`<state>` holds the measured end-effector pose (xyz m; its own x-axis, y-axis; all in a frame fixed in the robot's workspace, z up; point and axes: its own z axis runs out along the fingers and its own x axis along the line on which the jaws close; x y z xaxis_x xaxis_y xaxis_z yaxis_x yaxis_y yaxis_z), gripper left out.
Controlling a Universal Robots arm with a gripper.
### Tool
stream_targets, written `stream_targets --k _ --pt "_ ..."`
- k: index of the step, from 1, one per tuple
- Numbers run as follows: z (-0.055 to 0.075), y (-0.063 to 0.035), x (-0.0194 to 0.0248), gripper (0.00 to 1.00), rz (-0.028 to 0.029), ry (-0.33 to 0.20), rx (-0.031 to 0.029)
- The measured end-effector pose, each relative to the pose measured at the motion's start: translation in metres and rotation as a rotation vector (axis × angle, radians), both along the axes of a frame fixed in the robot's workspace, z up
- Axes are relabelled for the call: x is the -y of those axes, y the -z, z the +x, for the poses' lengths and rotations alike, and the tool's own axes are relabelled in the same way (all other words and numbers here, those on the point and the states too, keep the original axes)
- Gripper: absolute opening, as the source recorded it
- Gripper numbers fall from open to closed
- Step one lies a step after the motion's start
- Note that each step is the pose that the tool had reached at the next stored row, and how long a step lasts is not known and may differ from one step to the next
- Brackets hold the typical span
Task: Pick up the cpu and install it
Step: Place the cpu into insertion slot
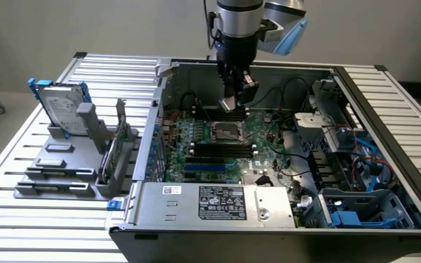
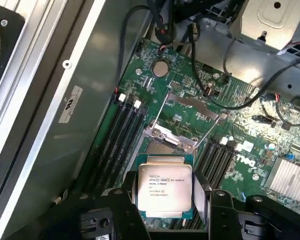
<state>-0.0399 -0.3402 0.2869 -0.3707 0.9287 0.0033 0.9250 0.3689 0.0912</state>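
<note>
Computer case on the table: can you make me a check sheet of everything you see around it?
surface: slatted silver metal table, carrying the open grey metal computer case.
job's things: small square silver-grey cpu, held over the green motherboard near its dark metal-framed socket.
clutter: silver hard drive with blue brackets, upright in a grey plastic rack.
jaws: shut on the cpu.
cables: black cables looped inside the case.
surroundings: plain grey wall.

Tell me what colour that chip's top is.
Silver-grey; the cpu shows best in the wrist view.
</note>
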Motion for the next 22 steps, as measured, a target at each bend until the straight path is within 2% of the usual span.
stream_targets --k 22 --pt "0.000 0.0304 0.0000 0.55 0.0001 0.401 0.0001"
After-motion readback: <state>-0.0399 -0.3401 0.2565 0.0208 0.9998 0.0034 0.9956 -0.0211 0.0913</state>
